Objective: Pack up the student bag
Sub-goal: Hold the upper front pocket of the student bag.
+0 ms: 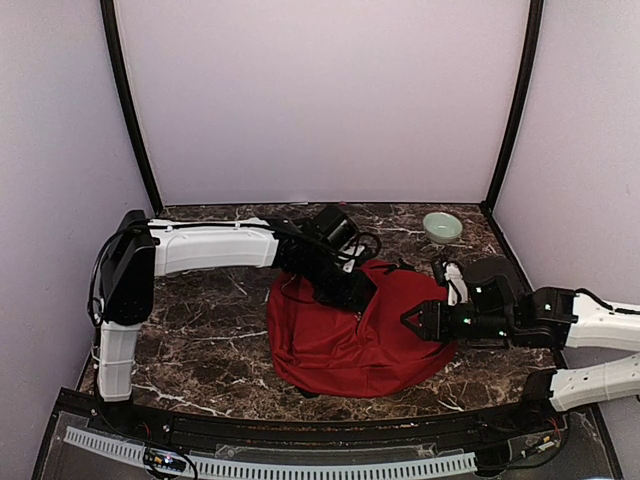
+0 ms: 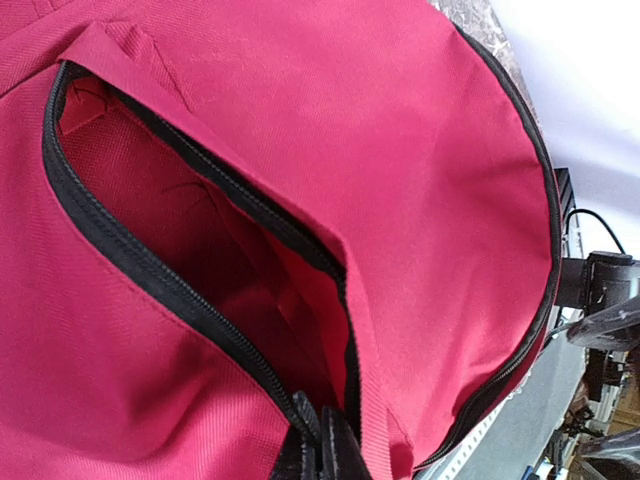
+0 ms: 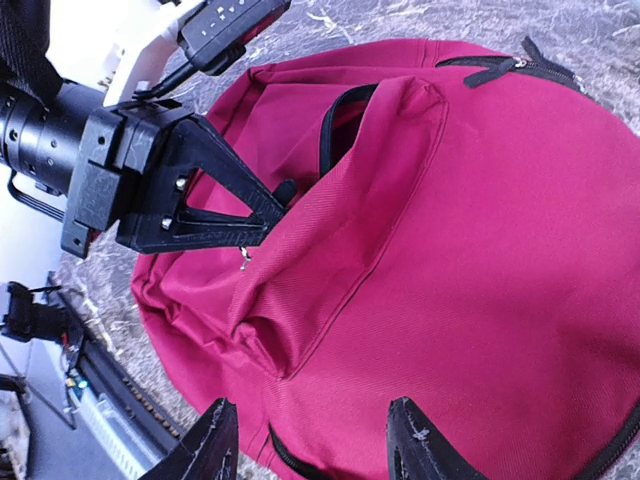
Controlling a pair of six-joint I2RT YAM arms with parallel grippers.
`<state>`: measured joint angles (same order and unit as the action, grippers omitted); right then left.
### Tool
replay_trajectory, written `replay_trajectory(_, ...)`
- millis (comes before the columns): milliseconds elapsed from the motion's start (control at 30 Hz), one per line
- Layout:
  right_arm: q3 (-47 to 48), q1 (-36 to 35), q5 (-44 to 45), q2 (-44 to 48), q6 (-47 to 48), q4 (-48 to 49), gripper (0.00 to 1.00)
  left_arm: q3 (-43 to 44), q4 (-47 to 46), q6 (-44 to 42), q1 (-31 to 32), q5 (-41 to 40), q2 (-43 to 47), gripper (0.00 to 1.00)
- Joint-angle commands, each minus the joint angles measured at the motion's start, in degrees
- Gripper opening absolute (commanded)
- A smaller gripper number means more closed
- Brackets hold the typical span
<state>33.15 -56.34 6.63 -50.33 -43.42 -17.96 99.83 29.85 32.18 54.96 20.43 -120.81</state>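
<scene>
The student bag (image 1: 340, 345) is a large red backpack lying flat on the marble table, between the two arms. Its front pocket (image 2: 220, 260) gapes open along a black zipper. My left gripper (image 2: 320, 445) is shut on the edge of that pocket and holds it lifted; the right wrist view shows its black fingers (image 3: 275, 195) pinching the pocket's rim. My right gripper (image 3: 315, 445) hovers open over the red fabric (image 3: 500, 250) at the bag's right side, with nothing between its fingertips (image 3: 415, 440). From above, the right gripper (image 1: 410, 322) sits at the bag's right edge.
A pale green bowl (image 1: 442, 226) stands at the back right of the table. Black corner posts and white walls close in the table on three sides. A perforated white rail (image 1: 300, 465) runs along the near edge.
</scene>
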Motion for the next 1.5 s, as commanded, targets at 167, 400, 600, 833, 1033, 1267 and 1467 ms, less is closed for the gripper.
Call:
replay_trajectory(167,0.9,-6.3,8.8,-6.5,1.7,9.4,0.53,-1.5,-3.8,1.7,-4.0,4.1,4.1,0.00)
replay_trajectory(400,4.3,-8.3,9.4,-12.3,4.6,10.0,0.53,-3.4,-8.9,4.9,-6.7,8.6,3.5,0.00)
replay_trajectory(600,4.2,-9.2,7.5,-15.0,6.2,12.7,0.54,-2.2,-10.9,7.0,-7.5,10.4,2.3,0.00)
replay_trajectory(833,1.9,-9.8,9.4,-14.4,7.3,16.6,0.56,-1.9,-10.7,6.5,-7.9,11.4,2.2,0.00)
replay_trajectory(1033,-0.2,-9.8,12.8,-12.6,9.0,21.8,0.59,-1.6,-11.5,6.6,-7.9,12.2,2.2,0.00)
replay_trajectory(1267,-0.3,-9.8,14.2,-15.4,10.7,26.6,0.58,-0.2,-12.3,8.0,-8.1,11.8,2.2,0.00)
replay_trajectory(1467,4.5,-9.8,10.7,-24.0,13.6,29.3,0.57,0.8,-12.7,11.1,-8.1,10.9,2.2,0.00)
